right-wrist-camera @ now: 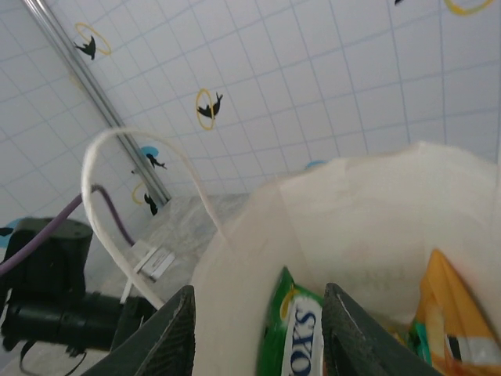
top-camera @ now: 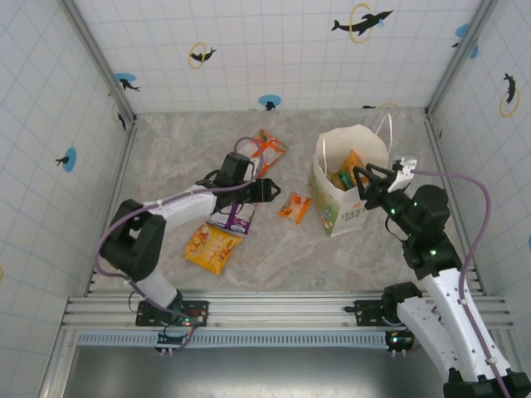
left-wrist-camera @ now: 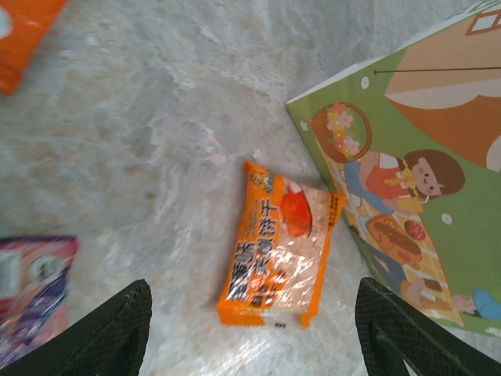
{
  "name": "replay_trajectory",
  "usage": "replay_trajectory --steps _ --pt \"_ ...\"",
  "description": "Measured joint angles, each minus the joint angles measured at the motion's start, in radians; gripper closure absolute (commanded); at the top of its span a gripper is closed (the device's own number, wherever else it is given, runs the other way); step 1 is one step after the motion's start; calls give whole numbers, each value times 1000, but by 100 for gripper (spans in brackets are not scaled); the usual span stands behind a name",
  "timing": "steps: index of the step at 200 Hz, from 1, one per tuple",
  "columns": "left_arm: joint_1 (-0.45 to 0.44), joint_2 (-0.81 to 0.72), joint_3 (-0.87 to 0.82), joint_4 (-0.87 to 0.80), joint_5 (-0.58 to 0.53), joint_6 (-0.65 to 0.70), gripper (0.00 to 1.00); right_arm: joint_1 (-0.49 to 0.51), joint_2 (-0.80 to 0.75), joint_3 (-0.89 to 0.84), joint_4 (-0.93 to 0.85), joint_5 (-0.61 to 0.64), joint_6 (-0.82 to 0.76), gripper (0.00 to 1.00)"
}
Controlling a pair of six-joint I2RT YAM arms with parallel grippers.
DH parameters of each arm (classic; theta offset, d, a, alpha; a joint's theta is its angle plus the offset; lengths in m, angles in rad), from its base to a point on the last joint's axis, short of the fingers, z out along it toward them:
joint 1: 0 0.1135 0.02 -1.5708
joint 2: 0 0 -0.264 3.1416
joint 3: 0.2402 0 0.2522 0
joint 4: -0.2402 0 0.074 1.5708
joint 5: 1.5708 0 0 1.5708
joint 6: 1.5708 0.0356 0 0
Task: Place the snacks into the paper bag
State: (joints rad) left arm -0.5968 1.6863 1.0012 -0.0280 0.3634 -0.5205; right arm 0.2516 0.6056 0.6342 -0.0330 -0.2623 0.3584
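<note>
Right hand (right-wrist-camera: 258, 290), closest to the lens, hovers with fingers partly apart over the mouth of the paper bag (right-wrist-camera: 352, 219), gripping nothing. A green packet (right-wrist-camera: 297, 333) and an orange-yellow packet (right-wrist-camera: 450, 313) already lie inside. Your left hand (left-wrist-camera: 252, 286) hangs wide open above the small orange packet (left-wrist-camera: 278, 247), just beside the bag. Left on the surface (top-camera: 166, 149): that one, a purple packet (top-camera: 234, 217), a yellow-orange packet (top-camera: 211, 247) and an orange-white packet (top-camera: 267, 149). By my reckoning you are about a third done.
</note>
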Motion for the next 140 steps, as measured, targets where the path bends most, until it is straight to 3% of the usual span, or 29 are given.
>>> replay_trajectory --steps 63,140 --pt "-16 170 79 -20 80 -1 35 0 -69 -47 -59 -13 42 54" --pt "-16 234 79 -18 145 -24 46 0 -70 -47 -83 -29 51 54"
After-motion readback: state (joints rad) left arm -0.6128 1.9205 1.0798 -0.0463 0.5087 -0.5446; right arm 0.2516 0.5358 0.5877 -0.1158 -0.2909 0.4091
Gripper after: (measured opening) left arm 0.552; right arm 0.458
